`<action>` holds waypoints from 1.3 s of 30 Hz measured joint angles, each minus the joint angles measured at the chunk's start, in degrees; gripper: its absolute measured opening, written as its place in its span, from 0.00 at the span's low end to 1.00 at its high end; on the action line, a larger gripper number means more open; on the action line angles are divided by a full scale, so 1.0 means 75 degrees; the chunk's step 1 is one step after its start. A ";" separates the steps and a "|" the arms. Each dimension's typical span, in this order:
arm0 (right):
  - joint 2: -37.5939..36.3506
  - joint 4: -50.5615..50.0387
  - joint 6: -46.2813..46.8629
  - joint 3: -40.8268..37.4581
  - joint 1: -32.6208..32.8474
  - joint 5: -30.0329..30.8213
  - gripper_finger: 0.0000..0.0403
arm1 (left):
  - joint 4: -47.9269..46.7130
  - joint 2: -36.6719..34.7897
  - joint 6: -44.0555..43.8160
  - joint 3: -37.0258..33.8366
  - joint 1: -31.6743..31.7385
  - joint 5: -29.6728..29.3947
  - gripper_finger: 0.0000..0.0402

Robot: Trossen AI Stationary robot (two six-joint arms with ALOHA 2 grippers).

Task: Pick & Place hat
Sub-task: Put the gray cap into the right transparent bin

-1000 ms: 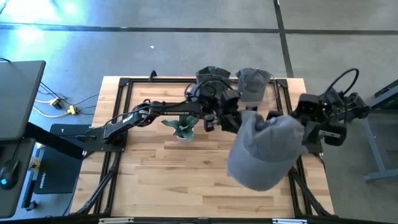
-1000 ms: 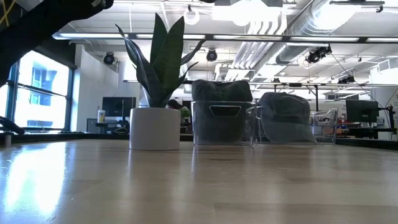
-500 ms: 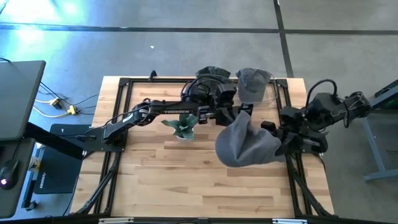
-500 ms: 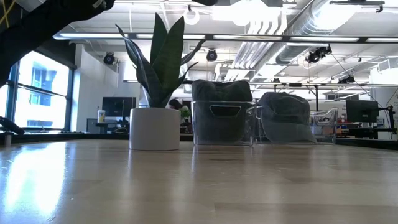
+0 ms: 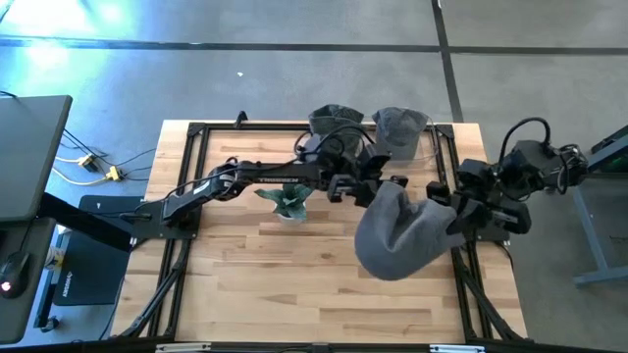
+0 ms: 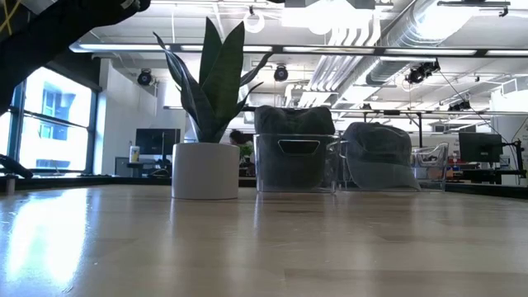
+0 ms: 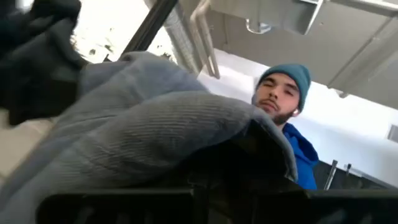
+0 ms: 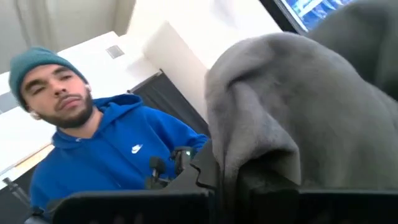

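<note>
Both arms have the grey hat (image 5: 400,230) up in the air between them, over the right half of the wooden table (image 5: 245,284), nothing of it touching the boards. The left gripper (image 5: 385,186) reaches in from the far left and is pinched closed on the hat's upper edge, while the right gripper (image 5: 453,208) comes from the right side and is clamped tight on the opposite edge, so the cloth sags in a soft bag below the two holds. From each wrist the hat (image 7: 143,124) fills less than half of the view, folded over the dark fingers, and the same goes for the right arm's look at it (image 8: 292,106). A person in a blue hoodie (image 8: 112,155) and a teal beanie stands beyond. At the far edge sit a potted plant (image 6: 206,124) and two clear bins (image 6: 295,161) stuffed with more hats, one dark and one grey.
</note>
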 joint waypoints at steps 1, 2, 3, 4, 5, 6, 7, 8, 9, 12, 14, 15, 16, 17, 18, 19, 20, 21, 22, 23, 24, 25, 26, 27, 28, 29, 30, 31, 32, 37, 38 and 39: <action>-0.0055 -0.0154 0.0000 0.0000 0.0000 0.0062 0.01 | 0.0068 0.0000 0.0042 0.0000 0.0000 -0.0018 0.09; -0.0099 -0.0319 -0.0003 0.0000 0.0000 0.0107 0.01 | 0.0117 0.0000 0.0034 0.0003 -0.0002 -0.0013 0.11; -0.0145 -0.0516 -0.0003 0.0000 0.0000 0.0150 0.01 | 0.0179 0.0000 -0.0072 0.0003 -0.0002 -0.0010 0.14; -0.0187 -0.0715 -0.0003 0.0000 0.0000 0.0200 0.01 | 0.0247 0.0000 -0.0210 0.0003 0.0004 -0.0007 0.17; -0.0220 -0.0884 -0.0003 0.0000 0.0000 0.0262 0.01 | 0.0304 0.0000 -0.0376 0.0003 0.0010 -0.0007 0.20; -0.0249 -0.1046 -0.0003 0.0000 0.0000 0.0301 0.01 | 0.0426 0.0000 -0.0513 0.0003 0.0010 0.0006 0.25; -0.0272 -0.1194 -0.0003 0.0000 0.0000 0.0316 0.01 | 0.0513 0.0000 -0.0655 0.0003 0.0012 0.0039 0.29; -0.0292 -0.1309 -0.0005 0.0000 -0.0003 0.0341 0.01 | 0.0593 0.0000 -0.0770 0.0003 0.0016 0.0077 0.34; -0.0321 -0.1402 -0.0006 0.0000 -0.0003 0.0351 0.01 | 0.0628 0.0000 -0.0884 0.0003 0.0016 0.0174 0.39; -0.0397 -0.1638 -0.0012 0.0000 -0.0006 0.0352 0.02 | 0.0591 0.0000 -0.1134 0.0000 0.0013 0.0550 0.53; -0.0465 -0.1767 -0.0027 0.0000 -0.0006 0.0354 0.01 | 0.0598 0.0000 -0.1285 0.0000 0.0013 0.0774 0.61; -0.0494 -0.1827 -0.0050 0.0000 -0.0006 0.0354 0.01 | 0.0600 0.0000 -0.1349 0.0000 0.0019 0.0888 0.65; -0.0535 -0.1869 -0.0088 0.0000 -0.0006 0.0355 0.01 | 0.0600 0.0000 -0.1426 0.0000 0.0024 0.1003 0.68; -0.0574 -0.1899 -0.0135 0.0000 -0.0006 0.0364 0.01 | 0.0592 0.0003 -0.1461 0.0000 0.0032 0.1110 0.70; -0.0610 -0.1912 -0.0147 0.0000 -0.0006 0.0396 0.01 | 0.0594 0.0006 -0.1472 0.0000 0.0063 0.1179 0.71; -0.0650 -0.1926 -0.0152 0.0000 -0.0006 0.0449 0.01 | 0.0598 0.0006 -0.1461 0.0000 0.0070 0.1191 0.72; -0.0680 -0.1942 -0.0159 0.0000 -0.0006 0.0502 0.01 | 0.0620 0.0006 -0.1423 0.0000 0.0070 0.1133 0.72; -0.0698 -0.1961 -0.0201 0.0000 -0.0006 0.0541 0.02 | 0.0676 0.0006 -0.1320 0.0000 0.0079 0.0982 0.72; -0.0710 -0.2000 -0.0284 0.0000 -0.0006 0.0558 0.02 | 0.0792 0.0006 -0.1174 0.0000 0.0083 0.0763 0.72; -0.0716 -0.2054 -0.0393 0.0000 -0.0003 0.0562 0.02 | 0.0916 0.0006 -0.0981 0.0000 0.0077 0.0506 0.71; -0.0717 -0.2119 -0.0506 0.0000 -0.0003 0.0570 0.01 | 0.1013 0.0006 -0.0812 0.0000 0.0068 0.0228 0.70; -0.0716 -0.2196 -0.0596 0.0000 -0.0003 0.0579 0.01 | 0.1073 0.0006 -0.0637 0.0000 0.0062 -0.0005 0.69; -0.0698 -0.2300 -0.0683 0.0000 -0.0003 0.0583 0.01 | 0.1068 0.0006 -0.0498 0.0000 0.0060 -0.0172 0.67; -0.0688 -0.2390 -0.0774 0.0000 -0.0003 0.0581 0.01 | 0.1061 0.0006 -0.0411 0.0000 0.0060 -0.0281 0.66; -0.0688 -0.2437 -0.0874 0.0000 -0.0003 0.0576 0.01 | 0.1060 0.0009 -0.0348 0.0000 0.0060 -0.0390 0.64; -0.0682 -0.2457 -0.0987 0.0000 -0.0003 0.0597 0.02 | 0.1064 0.0009 -0.0304 0.0000 0.0060 -0.0485 0.63; -0.0682 -0.2478 -0.1077 0.0000 -0.0003 0.0644 0.03 | 0.1084 0.0009 -0.0249 0.0000 0.0060 -0.0595 0.61; -0.0682 -0.2505 -0.1180 0.0000 -0.0003 0.0686 0.03 | 0.1121 0.0009 -0.0184 0.0000 0.0060 -0.0703 0.59; -0.0682 -0.2529 -0.1250 0.0000 -0.0001 0.0701 0.04 | 0.1167 0.0009 -0.0093 0.0000 0.0060 -0.0817 0.57; -0.0688 -0.2615 -0.1857 0.0000 0.0000 0.0898 0.04 | 0.1422 0.0009 0.0139 0.0000 0.0062 -0.1221 0.49; -0.0688 -0.2632 -0.1939 0.0000 0.0003 0.0968 0.04 | 0.1461 0.0009 0.0135 0.0000 0.0065 -0.1259 0.47; -0.0688 -0.2648 -0.2017 0.0000 0.0003 0.1082 0.04 | 0.1452 0.0009 0.0131 0.0000 0.0065 -0.1304 0.46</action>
